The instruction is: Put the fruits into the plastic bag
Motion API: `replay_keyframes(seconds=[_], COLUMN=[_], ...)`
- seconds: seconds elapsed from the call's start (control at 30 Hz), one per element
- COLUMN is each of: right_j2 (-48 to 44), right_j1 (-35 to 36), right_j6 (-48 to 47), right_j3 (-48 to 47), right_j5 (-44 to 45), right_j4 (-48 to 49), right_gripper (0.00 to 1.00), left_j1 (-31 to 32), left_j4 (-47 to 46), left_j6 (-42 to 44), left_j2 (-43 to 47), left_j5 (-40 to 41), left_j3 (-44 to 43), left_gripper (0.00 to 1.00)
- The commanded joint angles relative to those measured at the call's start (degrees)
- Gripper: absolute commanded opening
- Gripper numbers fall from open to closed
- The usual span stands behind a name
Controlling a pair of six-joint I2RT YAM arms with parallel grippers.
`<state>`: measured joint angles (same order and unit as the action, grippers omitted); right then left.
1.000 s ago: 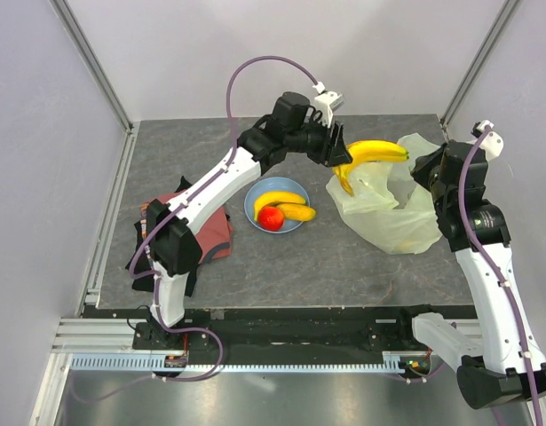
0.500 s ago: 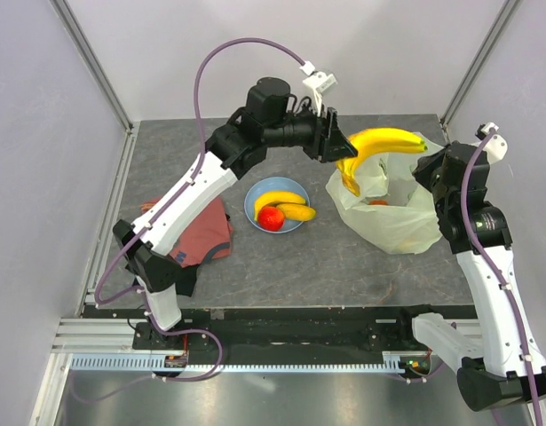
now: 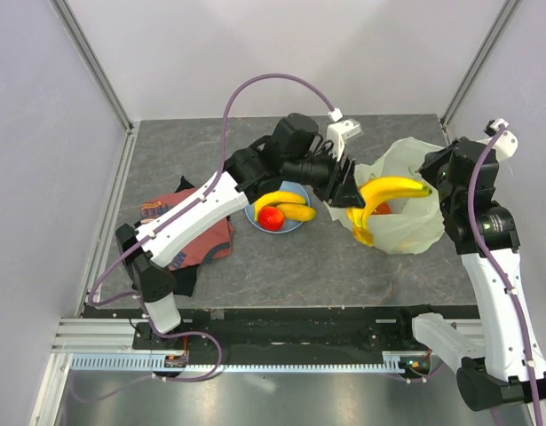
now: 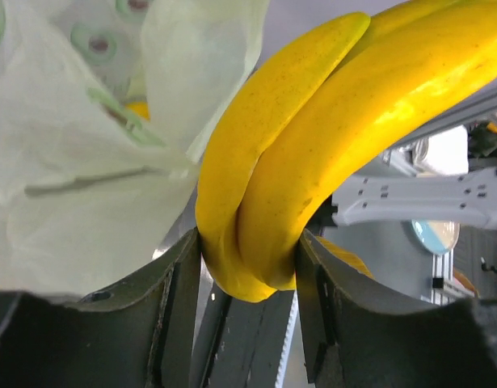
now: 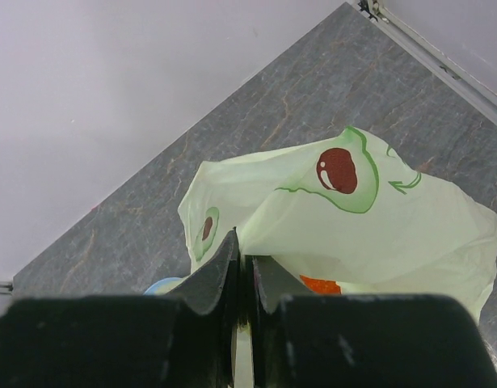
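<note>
The left pincer (image 3: 351, 190) is clenched on a bunch of bananas (image 3: 392, 189), its arm stretched out across the grey desk (image 3: 166, 160) toward the right. In the left wrist view the two dark fingers (image 4: 177, 299) press the bunch (image 4: 313, 137) from both sides near its curved lower end, with the pincer (image 4: 248, 271) close against the pale film of the bag (image 4: 86, 202).

Farthest left on the desk lies a crumpled red T-shirt (image 3: 210, 238). Just right of it sits a round blue plate (image 3: 251, 207) carrying a loose banana (image 3: 278, 198), a darker yellow fruit (image 3: 297, 212) and a red round fruit (image 3: 271, 218), all touching one another.

Further right, the held bunch hangs at the left side of the plastic bag (image 3: 406, 229), across its open mouth, one tip pointing down in front of the near wall. Whether the bunch touches the plastic I cannot tell. An orange fruit (image 3: 382, 209) shows inside the bag.

At the far right, the right pincer (image 3: 430, 165) is pinched tight on the bag's upper edge, holding it raised; the right wrist view shows the pincer (image 5: 242, 263) with thin film between its fingers and the orange fruit (image 5: 321, 284) below.
</note>
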<state>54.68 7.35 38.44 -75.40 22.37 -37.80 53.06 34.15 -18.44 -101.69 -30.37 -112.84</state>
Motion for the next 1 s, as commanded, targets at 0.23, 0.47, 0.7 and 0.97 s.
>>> replay_keyframes(seconds=[0.23,0.47,0.7,0.97], right_j2=[-1.32,-1.5,-1.15,-3.08], right_j1=[0.2,0.12,0.12,0.2], right_j6=[-3.19,-3.37,-3.81,-0.91], right_j3=[-3.27,-3.53,-4.94,-2.57], right_j5=[-2.06,-5.32,-6.46,-4.88], right_j4=[-1.84,-2.19,-2.19,-1.84], right_gripper=[0.13,0.13,0.13,0.13], left_j1=[0.55,8.36,9.96,9.79], left_j4=[0.74,2.06,6.97,13.31], left_j6=[-0.28,-4.23,-2.4,1.91], left_j2=[15.38,11.35,2.38,-3.78], left_j5=[11.65,14.73,12.98,28.68], left_j3=[18.61,14.93,4.23,-1.42], left_gripper=[0.12,0.12,0.12,0.1])
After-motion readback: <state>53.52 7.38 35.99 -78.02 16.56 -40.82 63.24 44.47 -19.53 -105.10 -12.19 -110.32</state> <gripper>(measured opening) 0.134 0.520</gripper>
